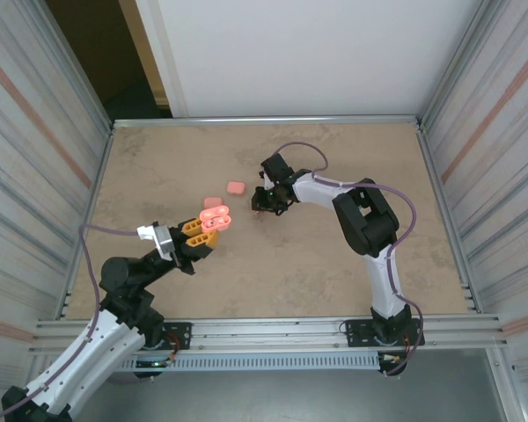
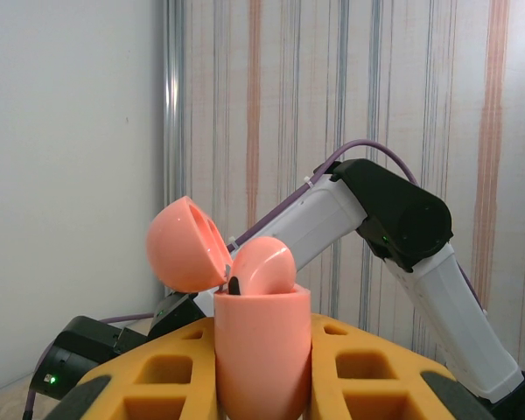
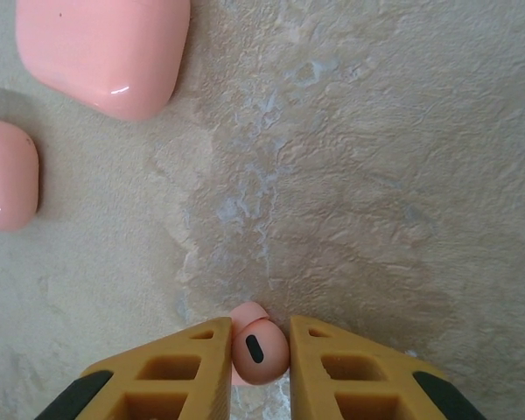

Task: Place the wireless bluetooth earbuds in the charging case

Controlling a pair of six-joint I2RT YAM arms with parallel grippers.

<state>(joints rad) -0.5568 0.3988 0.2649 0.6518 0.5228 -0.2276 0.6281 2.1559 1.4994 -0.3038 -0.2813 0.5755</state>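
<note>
Jaws of the right gripper (image 3: pixel 259 331) pinch one earbud (image 3: pixel 260 353), with two closed cases (image 3: pixel 105 52) lying beyond them, leftward. Seen from its wrist, the left gripper (image 2: pixel 262 343) clasps the open charging case (image 2: pixel 262 376), another earbud (image 2: pixel 264 267) seated above the jaws.

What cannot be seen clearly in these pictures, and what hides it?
Left wrist: the open case is cut by the lower edge; its inside is hidden by its own wall.
Right wrist: the held earbud is partly hidden by the fingers; one closed case is cut by the top edge, another by the left.
Top external: the held earbud is too small.
</note>
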